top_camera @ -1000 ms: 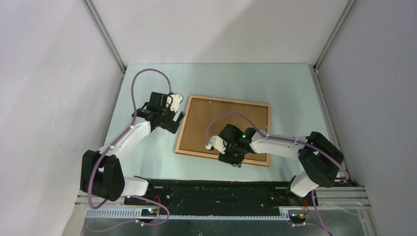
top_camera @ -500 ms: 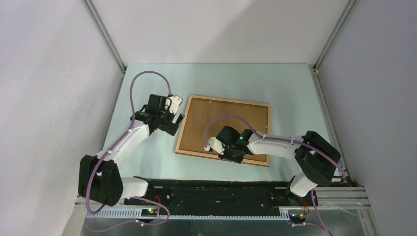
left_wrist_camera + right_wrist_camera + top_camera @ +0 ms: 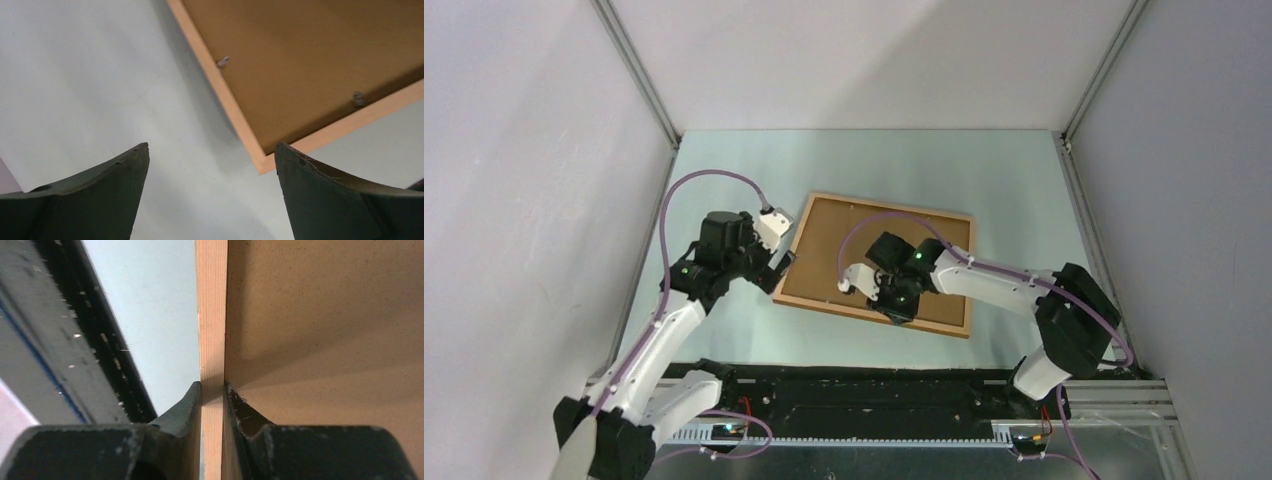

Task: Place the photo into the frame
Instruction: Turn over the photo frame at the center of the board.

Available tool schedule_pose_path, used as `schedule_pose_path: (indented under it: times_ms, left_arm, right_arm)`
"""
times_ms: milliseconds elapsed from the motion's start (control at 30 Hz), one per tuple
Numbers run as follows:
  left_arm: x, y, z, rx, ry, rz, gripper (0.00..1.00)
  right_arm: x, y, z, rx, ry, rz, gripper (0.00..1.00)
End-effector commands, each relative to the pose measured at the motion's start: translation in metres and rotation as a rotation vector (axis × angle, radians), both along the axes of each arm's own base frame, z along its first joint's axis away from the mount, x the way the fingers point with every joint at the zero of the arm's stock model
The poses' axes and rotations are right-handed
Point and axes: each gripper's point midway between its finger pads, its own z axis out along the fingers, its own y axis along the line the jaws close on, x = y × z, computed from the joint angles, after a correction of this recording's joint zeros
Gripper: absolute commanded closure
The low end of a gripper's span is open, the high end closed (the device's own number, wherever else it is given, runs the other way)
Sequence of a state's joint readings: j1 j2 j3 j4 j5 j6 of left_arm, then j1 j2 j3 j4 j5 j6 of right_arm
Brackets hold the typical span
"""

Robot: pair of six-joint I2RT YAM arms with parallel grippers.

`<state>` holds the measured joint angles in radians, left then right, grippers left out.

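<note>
The frame (image 3: 212,315) is seen back-up, its near edge lifted off the bench (image 3: 874,160), its long axis running left to right, slightly skewed, with the left end a little farther from the arm bases. Its near rail is pinched by the right hand (image 3: 212,390), closed narrow with one finger outside and one over the brown backing (image 3: 310,60), a grip judged to be meant for lifting that edge. The left hand (image 3: 210,165) is held wide, touching nothing, just beside the near left corner, apparently placed to take it. Small metal clips (image 3: 223,61) are set along the inner edge. The photo is not shown in any view.
</note>
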<state>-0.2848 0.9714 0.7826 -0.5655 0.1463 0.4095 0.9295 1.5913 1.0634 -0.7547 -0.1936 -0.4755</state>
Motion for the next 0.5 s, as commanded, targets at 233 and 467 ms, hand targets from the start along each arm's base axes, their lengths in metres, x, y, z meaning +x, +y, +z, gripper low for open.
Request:
schedule_pose_path:
  times_ms: [233, 467]
  left_arm:
    - [-0.032, -0.069, 0.091, 0.011, -0.288, -0.392, 0.0]
    - [-0.036, -0.114, 0.116, 0.137, -0.384, -0.549, 0.0]
  right_arm:
    - [0.013, 0.02, 0.136, 0.268, 0.132, 0.055, 1.0]
    - [0.029, 0.018, 0.178, 0.354, 0.208, 0.029, 1.0]
